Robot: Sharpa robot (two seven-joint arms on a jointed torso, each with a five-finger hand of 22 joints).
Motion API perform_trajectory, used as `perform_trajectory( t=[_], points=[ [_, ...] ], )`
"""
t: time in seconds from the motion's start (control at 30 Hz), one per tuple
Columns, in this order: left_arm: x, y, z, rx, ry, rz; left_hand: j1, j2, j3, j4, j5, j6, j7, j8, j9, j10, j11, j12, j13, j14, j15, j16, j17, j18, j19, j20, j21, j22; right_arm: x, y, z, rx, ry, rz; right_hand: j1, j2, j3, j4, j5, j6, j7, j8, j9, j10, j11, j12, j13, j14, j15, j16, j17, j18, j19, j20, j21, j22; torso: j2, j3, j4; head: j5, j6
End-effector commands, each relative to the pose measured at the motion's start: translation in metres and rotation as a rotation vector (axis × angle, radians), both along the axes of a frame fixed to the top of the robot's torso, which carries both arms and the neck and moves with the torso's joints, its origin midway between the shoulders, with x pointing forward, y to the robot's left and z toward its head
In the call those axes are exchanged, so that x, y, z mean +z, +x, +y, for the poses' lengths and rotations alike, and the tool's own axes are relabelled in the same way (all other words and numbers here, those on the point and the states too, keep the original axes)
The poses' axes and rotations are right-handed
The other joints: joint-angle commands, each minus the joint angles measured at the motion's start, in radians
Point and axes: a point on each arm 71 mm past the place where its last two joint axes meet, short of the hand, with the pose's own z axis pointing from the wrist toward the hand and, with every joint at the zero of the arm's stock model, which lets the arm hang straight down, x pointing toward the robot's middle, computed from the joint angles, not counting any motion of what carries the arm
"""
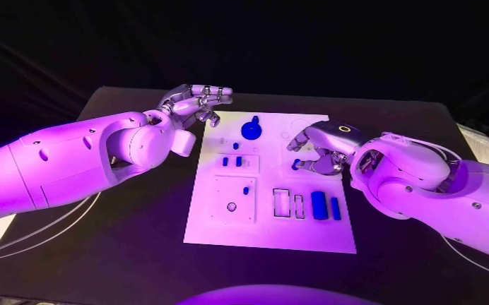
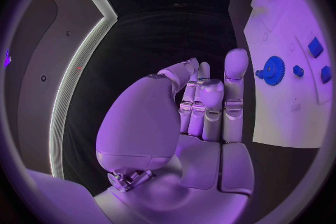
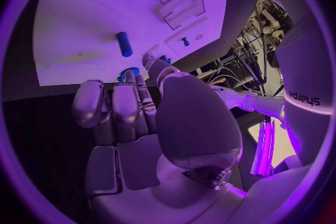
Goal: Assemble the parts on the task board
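The white task board (image 1: 270,229) lies in the middle of the black table. A blue gear (image 1: 251,130) stands near its far end, also in the left wrist view (image 2: 273,70). My left hand (image 1: 193,104) hovers at the board's far left corner, fingers stretched and holding nothing (image 2: 206,103). My right hand (image 1: 318,148) hangs over the board's right side with bent fingers. A short blue peg (image 1: 297,164) lies on the board just off its fingertips (image 3: 124,43), untouched. Another blue bit (image 3: 128,73) peeks out behind the fingers (image 3: 126,106); nothing sits between thumb and fingers.
Two small blue blocks (image 1: 232,162) sit in a left plate. A small peg (image 1: 246,190) stands in the square plate below. Two rectangular slots (image 1: 288,204) and two long blue bars (image 1: 326,206) are at the near right. Bare table surrounds the board.
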Motion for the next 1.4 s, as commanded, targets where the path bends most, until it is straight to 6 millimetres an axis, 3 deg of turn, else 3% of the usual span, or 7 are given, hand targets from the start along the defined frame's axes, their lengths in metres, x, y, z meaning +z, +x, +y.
perform_trajectory(
  t=[0.03,0.33,0.63,0.87,0.97,1.27,1.4],
  points=[
    [0.001,0.0,-0.003,-0.023,-0.009,-0.007,0.004,0.002,-0.002,-0.005,0.0,-0.009,0.001,0.002,-0.001,-0.006,0.002,0.005,0.001,-0.008,0.0,-0.003,-0.002,0.01,-0.005,0.001,-0.006,-0.001,-0.003,0.003,-0.007,-0.028,-0.074,0.004,0.0,-0.01,-0.009,0.0,-0.005,0.001,-0.006,-0.002,0.0,-0.007,-0.001,0.007,-0.001,0.013,-0.006,-0.006,-0.002,0.003,0.001,-0.007,-0.003,0.0,0.001,0.0011,-0.0002,-0.003,0.001],
    [-0.001,0.0,-0.004,-0.03,-0.01,-0.003,0.005,0.003,-0.002,-0.006,0.0,-0.011,0.001,0.001,-0.002,-0.007,0.002,0.006,0.001,-0.009,0.0,-0.003,-0.002,0.01,-0.005,0.001,-0.006,-0.001,-0.006,0.007,-0.01,-0.032,-0.101,0.019,0.003,-0.003,-0.014,0.002,-0.004,0.008,-0.01,0.001,0.002,-0.005,-0.002,0.011,0.0,0.013,-0.009,-0.007,-0.004,0.003,0.001,-0.012,-0.004,-0.001,0.0,-0.0001,0.0044,-0.01,0.008],
    [-0.001,0.0,-0.004,-0.03,-0.009,0.0,0.005,0.003,-0.003,-0.006,0.0,-0.011,0.001,0.001,-0.002,-0.007,0.002,0.007,0.001,-0.009,0.001,-0.003,-0.002,0.01,-0.005,0.001,-0.006,-0.001,-0.015,0.007,-0.003,-0.007,-0.125,0.07,0.009,0.017,-0.015,0.009,0.001,0.032,-0.015,0.004,0.005,0.046,-0.006,0.042,0.002,0.016,-0.003,-0.008,-0.006,0.002,0.003,-0.01,-0.006,-0.002,0.003,0.0006,0.0015,-0.006,0.006],
    [-0.001,0.0,-0.004,-0.032,-0.01,0.0,0.005,0.003,-0.003,-0.006,0.0,-0.011,0.001,0.001,-0.002,-0.007,0.002,0.007,0.001,-0.009,0.001,-0.003,-0.002,0.01,-0.005,0.001,-0.006,-0.001,-0.019,0.01,0.004,0.008,-0.121,0.078,0.014,0.035,0.001,0.014,-0.002,0.061,-0.007,0.009,0.008,0.085,-0.01,0.055,-0.001,0.018,0.005,-0.003,-0.001,0.0,0.009,-0.004,-0.003,0.004,0.002,0.0,0.0032,-0.007,0.003],
    [-0.001,0.0,-0.004,-0.033,-0.01,0.001,0.005,0.003,-0.003,-0.006,0.0,-0.012,0.001,0.001,-0.002,-0.008,0.002,0.007,0.001,-0.009,0.001,-0.002,-0.002,0.01,-0.005,0.002,-0.006,-0.001,-0.021,0.01,0.007,0.016,-0.117,0.079,0.017,0.041,0.01,0.015,-0.003,0.074,-0.005,0.011,0.01,0.099,-0.013,0.058,-0.001,0.018,0.004,-0.001,0.001,0.0,0.01,-0.004,-0.002,0.006,0.002,0.0008,0.005,-0.008,0.002],
    [-0.001,0.0,-0.004,-0.034,-0.01,0.003,0.005,0.003,-0.003,-0.006,0.0,-0.012,0.001,0.001,-0.002,-0.008,0.002,0.007,0.001,-0.009,0.001,-0.002,-0.002,0.01,-0.005,0.002,-0.006,-0.001,-0.023,0.012,0.011,0.017,-0.109,0.067,0.021,0.058,0.036,0.018,-0.005,0.123,-0.005,0.025,0.017,0.154,-0.022,0.066,0.001,0.022,0.0,0.012,0.014,-0.003,0.022,-0.007,0.01,0.024,0.002,0.0006,0.0005,-0.005,-0.001],
    [-0.001,0.0,-0.004,-0.035,-0.01,0.004,0.005,0.003,-0.003,-0.006,0.0,-0.012,0.001,0.001,-0.002,-0.008,0.002,0.007,0.001,-0.009,0.001,-0.002,-0.002,0.01,-0.005,0.002,-0.006,-0.001,-0.022,0.012,0.011,0.011,-0.1,0.052,0.031,0.073,0.054,0.014,-0.011,0.148,-0.008,0.034,0.023,0.184,-0.027,0.07,0.003,0.025,-0.003,0.023,0.026,-0.006,0.032,-0.009,0.02,0.039,0.002,0.0008,0.0013,-0.006,-0.002]
  ],
)
